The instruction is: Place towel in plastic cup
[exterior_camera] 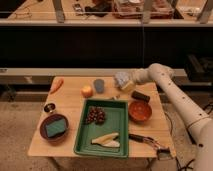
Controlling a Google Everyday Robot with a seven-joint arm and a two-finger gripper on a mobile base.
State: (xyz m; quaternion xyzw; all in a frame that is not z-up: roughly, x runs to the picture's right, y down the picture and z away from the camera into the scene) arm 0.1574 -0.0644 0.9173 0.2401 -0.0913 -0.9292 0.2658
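Note:
The towel (120,78), a pale lumpy wad, lies at the back of the wooden table (70,145), right of centre. My gripper (127,83) reaches in from the right on the white arm (170,95) and sits right at the towel's right side, open. Whether it touches the cloth I cannot tell. The plastic cup (99,86), short and grey-blue, stands upright a little to the left of the towel, next to an orange fruit (87,91).
A green tray (116,120) in the middle holds grapes (95,116) and a banana (106,140). An orange bowl (139,110) and a dark block (140,96) lie under the arm. At the left are a carrot (56,85) and a dark red bowl (45,139) with a green sponge.

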